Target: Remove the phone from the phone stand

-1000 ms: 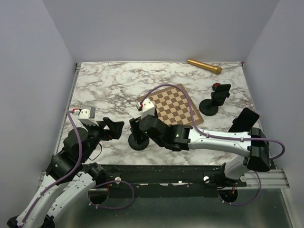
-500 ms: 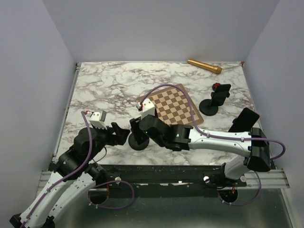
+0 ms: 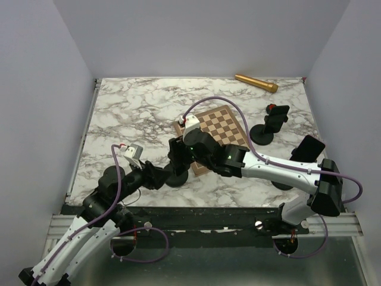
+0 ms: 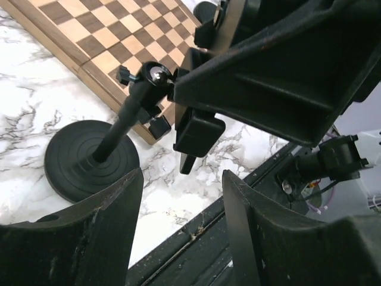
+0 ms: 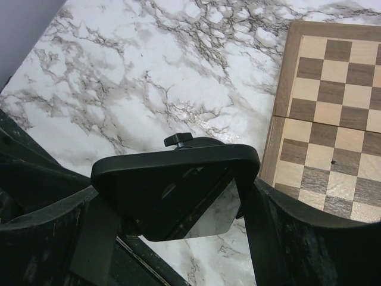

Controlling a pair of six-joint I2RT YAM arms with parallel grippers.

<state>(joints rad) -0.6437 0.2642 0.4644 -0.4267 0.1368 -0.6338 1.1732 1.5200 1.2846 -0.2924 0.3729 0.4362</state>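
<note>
The black phone (image 5: 172, 190) with a glossy screen sits crosswise between the fingers of my right gripper (image 5: 178, 232), which is shut on it. It is held just above the black phone stand (image 3: 177, 178), whose knob (image 5: 178, 140) shows behind it. I cannot tell whether the phone is free of the clamp. In the left wrist view the stand's round base (image 4: 89, 158), stem and ball joint (image 4: 156, 74) are visible. My left gripper (image 4: 181, 238) is open and raised beside the stand's upper part, holding nothing. From above, the left gripper (image 3: 159, 176) is just left of the base, and the right gripper (image 3: 177, 158) is over it.
A folding chessboard (image 3: 220, 128) lies just behind the stand. A second stand (image 3: 262, 134) and a black slab (image 3: 308, 149) are at the right. A gold cylinder (image 3: 256, 83) lies at the far edge. The table's front edge (image 4: 196, 238) is close to the stand.
My left arm has swung right and lowered until its gripper is beside the stand's upper part. My right gripper has shifted slightly away, still over the stand.
</note>
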